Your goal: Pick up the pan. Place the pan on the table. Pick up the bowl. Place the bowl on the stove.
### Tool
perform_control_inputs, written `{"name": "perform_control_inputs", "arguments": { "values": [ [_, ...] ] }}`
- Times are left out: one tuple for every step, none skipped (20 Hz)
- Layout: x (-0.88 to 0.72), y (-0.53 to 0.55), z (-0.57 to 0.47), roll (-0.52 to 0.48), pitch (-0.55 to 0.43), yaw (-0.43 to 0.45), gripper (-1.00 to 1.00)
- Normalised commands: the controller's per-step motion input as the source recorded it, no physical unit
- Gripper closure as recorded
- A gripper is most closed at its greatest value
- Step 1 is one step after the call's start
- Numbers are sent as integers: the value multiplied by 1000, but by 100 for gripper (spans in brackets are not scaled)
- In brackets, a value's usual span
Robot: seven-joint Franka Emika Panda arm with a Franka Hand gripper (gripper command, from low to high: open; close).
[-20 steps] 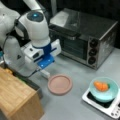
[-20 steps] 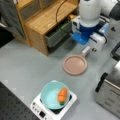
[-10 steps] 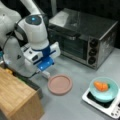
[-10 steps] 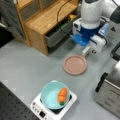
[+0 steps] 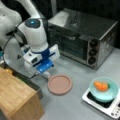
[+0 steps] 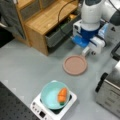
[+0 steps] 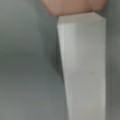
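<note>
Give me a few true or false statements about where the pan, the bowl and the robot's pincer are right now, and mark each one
1. The pan lies flat on the table. True.
2. The bowl sits on the table beside the stove. False: it sits on the stove.
3. The bowl is empty. False: an orange piece of food lies in it.
4. The pincer is at the pan's white handle. True.
5. The pan is on the toaster oven. False: it is on the table in front of it.

The pan lies on the desk just below the pincer; the bowl sits on the stove, well right.
</note>
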Motion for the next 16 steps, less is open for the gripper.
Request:
{"name": "perform_control_inputs", "arguments": {
  "values": [
    [-96,-177,-235,-138,-99,222,-100],
    [-106,-185,-253,-140,-102,228,-100],
    [-117,-192,-263,-142,-106,230,-100],
    [-129,-196,-269,-139,-109,230,-100],
    [-141,-193,-268,-134,-108,225,-100],
    [-152,-180,-255,-129,-108,219,-100],
    [-164,-164,-234,-119,-108,216,-100],
    [-168,-147,-205,-111,-108,211,-100],
    [-175,-133,-182,-101,-111,208,-100],
    [-181,-119,-150,-90,-110,203,-100],
    [-183,-105,-118,-84,-110,198,-100],
    [-185,-92,-96,-81,-110,193,-100],
    [-181,-84,-83,-80,-115,192,-100],
    [-174,-76,-80,-84,-120,193,-100],
    [-166,-67,-83,-91,-121,191,-100],
    [-158,-56,-89,-97,-126,187,100]
  ]
}}
